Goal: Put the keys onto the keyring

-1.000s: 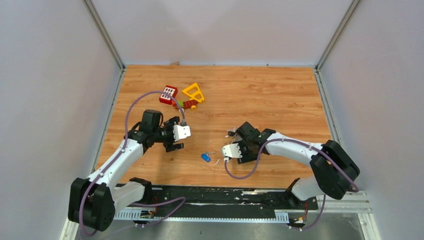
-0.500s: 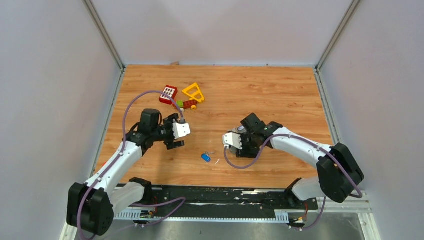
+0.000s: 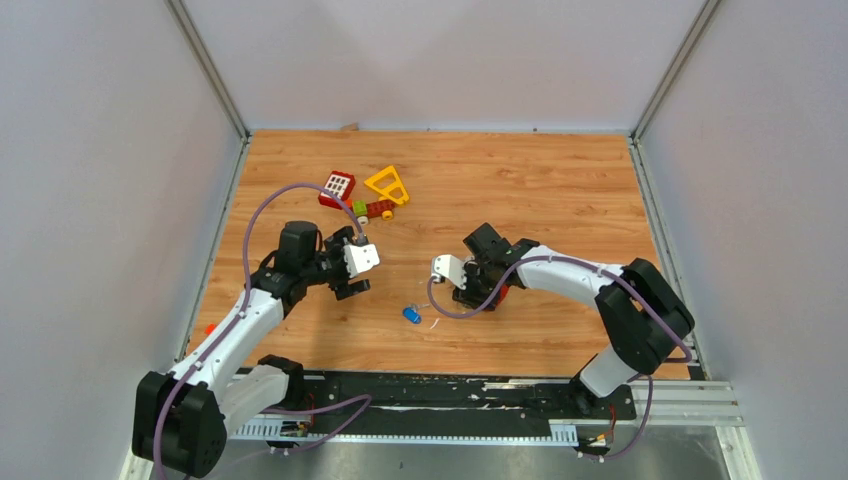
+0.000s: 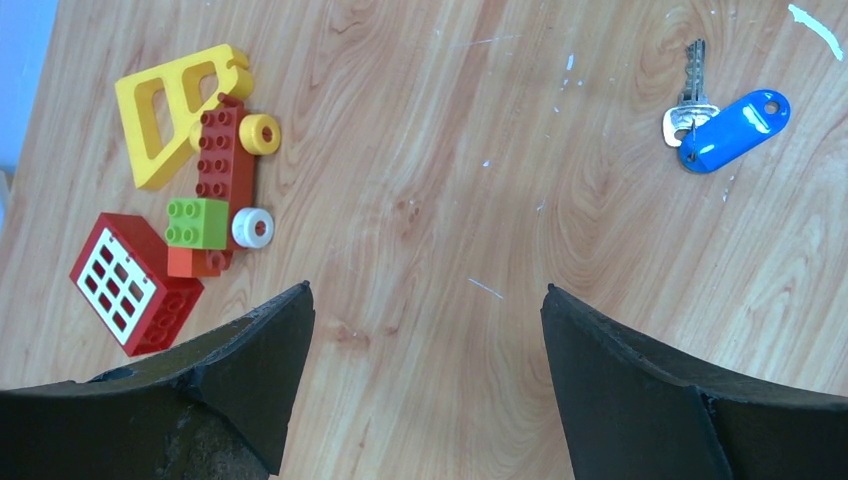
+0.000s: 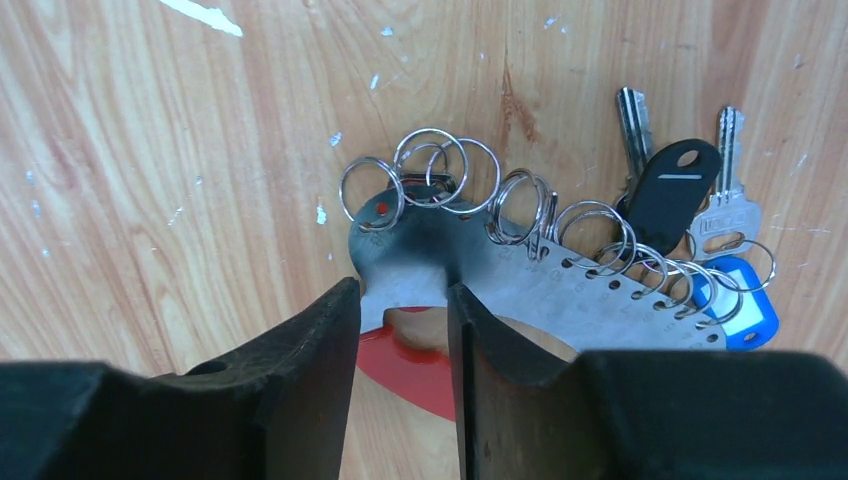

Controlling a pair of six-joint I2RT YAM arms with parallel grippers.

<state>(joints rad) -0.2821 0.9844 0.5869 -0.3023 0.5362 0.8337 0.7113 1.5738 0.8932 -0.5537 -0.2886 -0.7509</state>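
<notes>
The top camera looks down from high at the near edge over the whole wooden desk (image 3: 560, 190). Both wrist cameras face down, close; the left shares the blue-tagged silver key (image 4: 733, 128).

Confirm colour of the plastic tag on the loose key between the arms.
Blue. The key tag shows clearest in the left wrist view.

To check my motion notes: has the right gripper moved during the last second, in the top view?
Yes. The right gripper shifted left and farther back, judged against the blue key, which lay still.
</notes>
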